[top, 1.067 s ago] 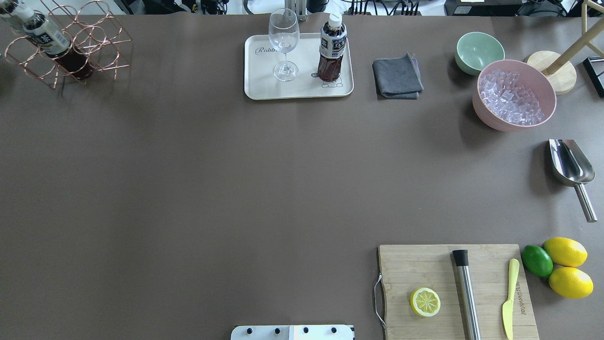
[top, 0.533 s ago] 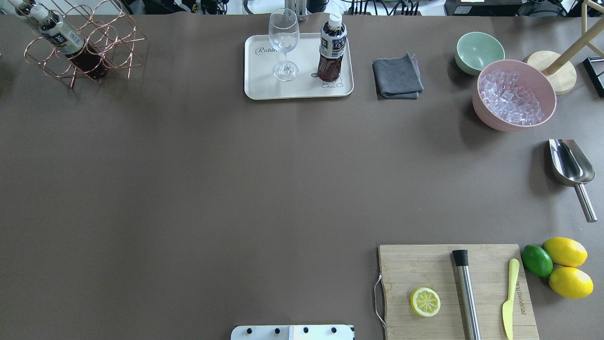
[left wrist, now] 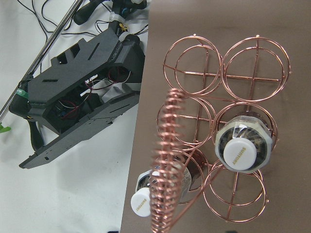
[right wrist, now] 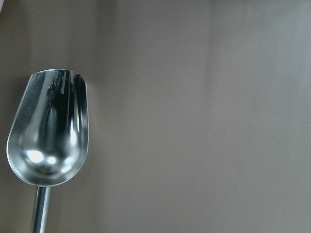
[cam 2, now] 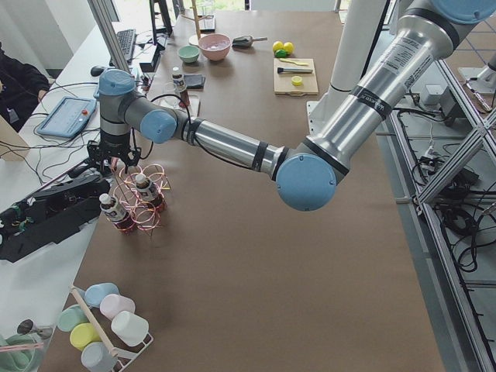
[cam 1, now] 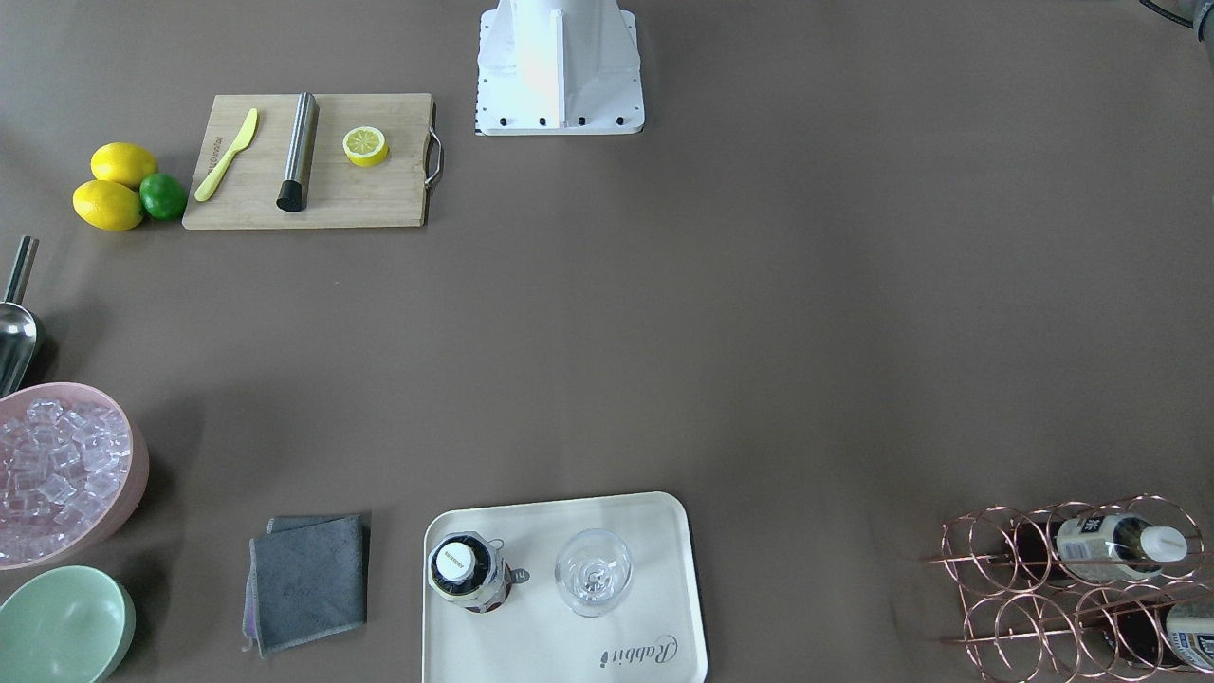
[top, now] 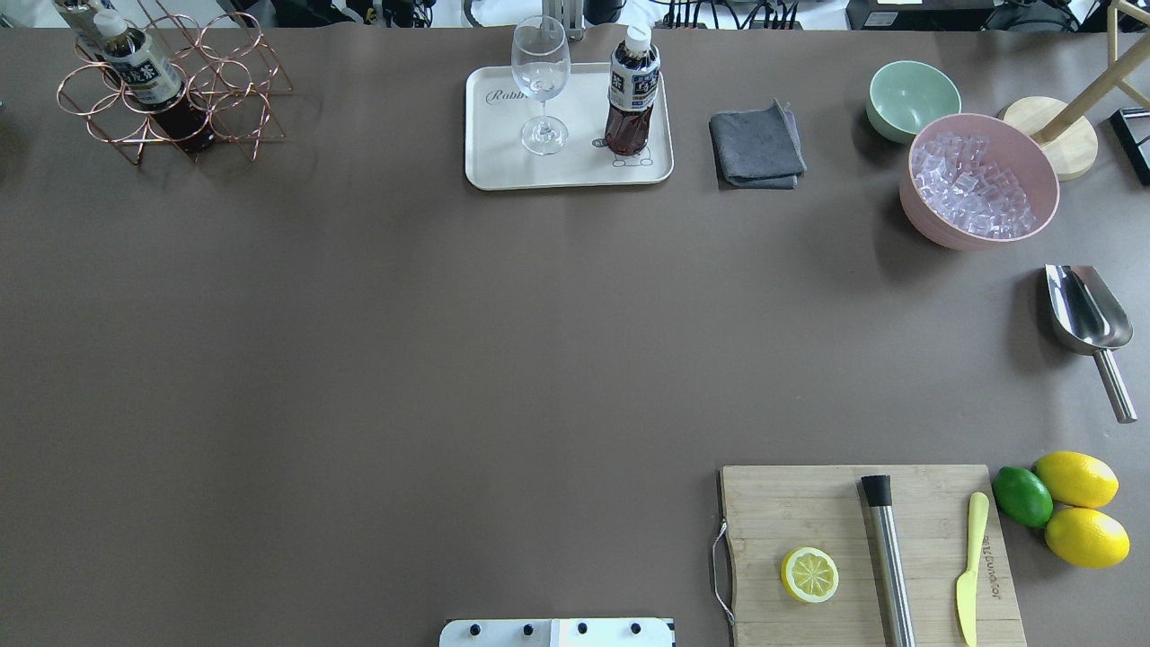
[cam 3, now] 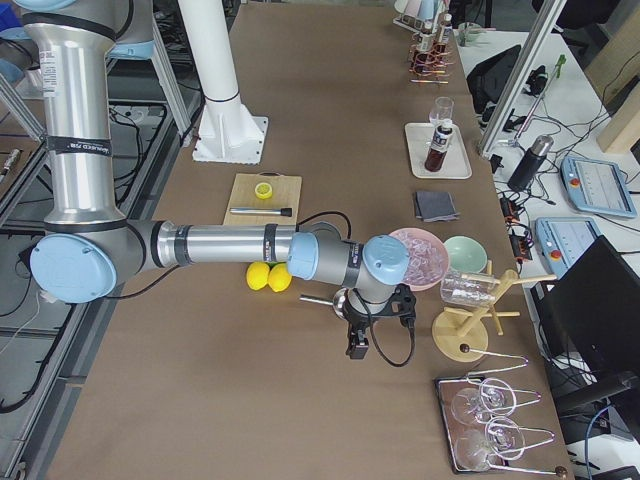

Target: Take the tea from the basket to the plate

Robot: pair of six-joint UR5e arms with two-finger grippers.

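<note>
The copper wire basket (top: 235,115) stands at the table's far left corner with two tea bottles in its cells, one capped in white (left wrist: 242,150) and one at the edge (left wrist: 144,202). Its coiled handle (left wrist: 167,160) rises toward the left wrist camera. My left gripper (cam 2: 116,157) hangs right over the handle; it is open. A third tea bottle (top: 632,94) stands upright on the cream plate (top: 503,166), beside a wine glass (top: 541,81). My right gripper (cam 3: 358,338) hovers far off above a steel scoop (right wrist: 48,131); it is open.
A grey cloth (top: 756,146), a mint bowl (top: 912,99) and a pink bowl of ice (top: 979,180) lie right of the plate. A cutting board (top: 867,553) with a lemon half, muddler and knife sits near the robot's base, with lemons and a lime beside it.
The basket with its two bottles has slid to the right along the table's far edge and stands straighter. The plate, its bottle and the glass have not moved.
</note>
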